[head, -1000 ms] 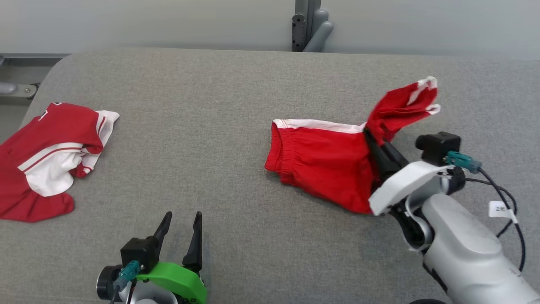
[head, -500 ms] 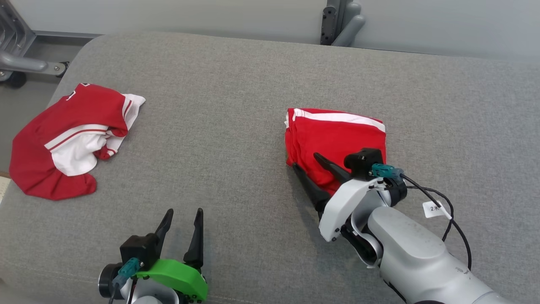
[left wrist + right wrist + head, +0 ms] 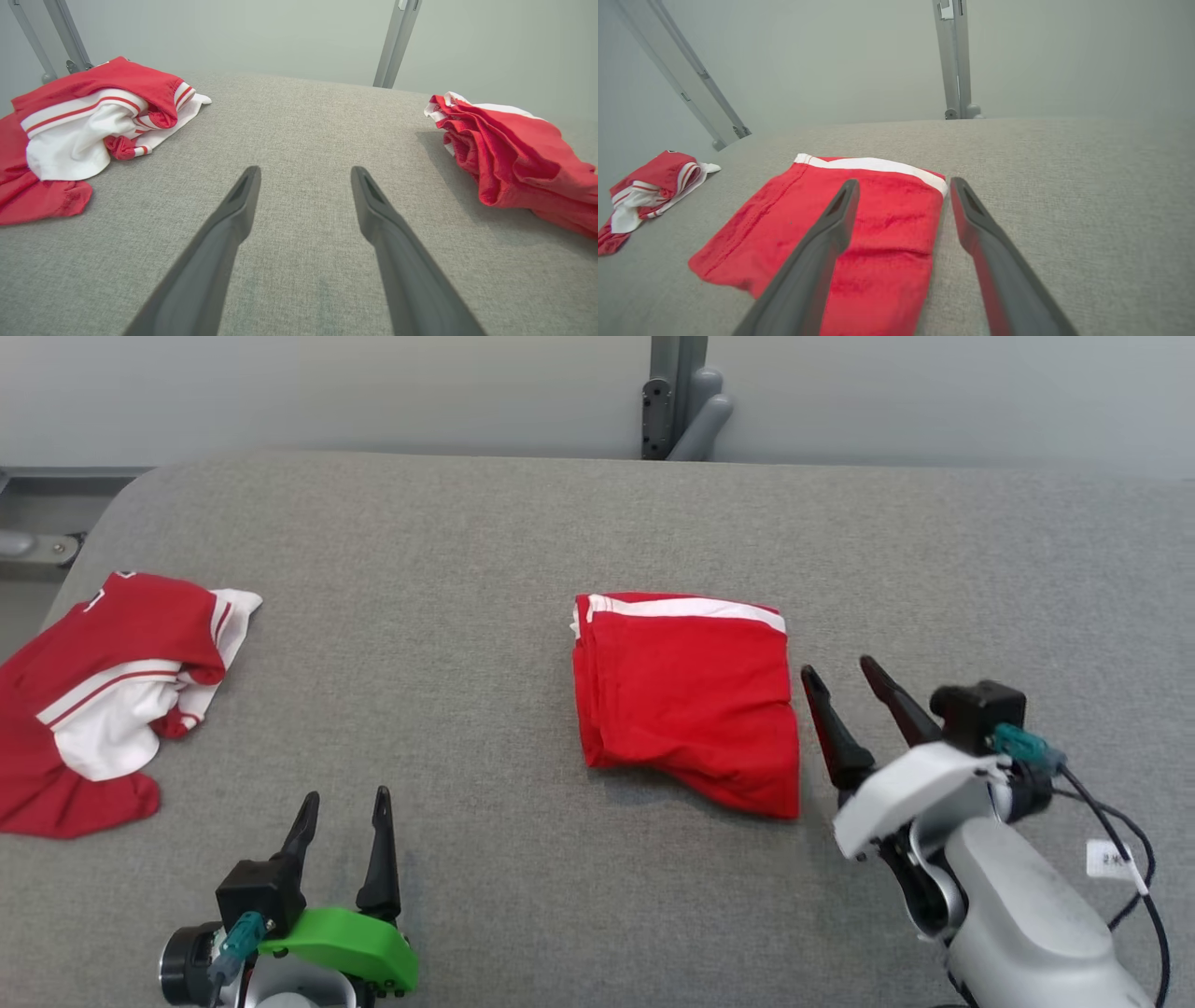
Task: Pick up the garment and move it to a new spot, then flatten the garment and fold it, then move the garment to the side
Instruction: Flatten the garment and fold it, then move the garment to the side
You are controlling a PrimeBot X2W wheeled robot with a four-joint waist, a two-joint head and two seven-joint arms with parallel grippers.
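A pair of red shorts with a white band [image 3: 686, 700] lies folded into a rough square near the middle of the grey table [image 3: 485, 569]. My right gripper [image 3: 840, 674] stands open just off the fold's right edge, holding nothing; in the right wrist view the shorts [image 3: 873, 219] lie under and between its fingers [image 3: 831, 219]. My left gripper [image 3: 344, 800] is open near the front edge, well left of the shorts, with bare table between its fingers [image 3: 238, 205]. The shorts [image 3: 514, 154] show at the right of the left wrist view.
A crumpled red and white jersey [image 3: 103, 691] lies at the table's left edge, seen too as the jersey [image 3: 79, 126] in the left wrist view. A grey metal post [image 3: 677, 397] stands behind the table's far edge.
The right gripper let go of the shorts' leg after laying it over, and has drawn back to the right of the fold. The head camera swung between frames. The left gripper stays open.
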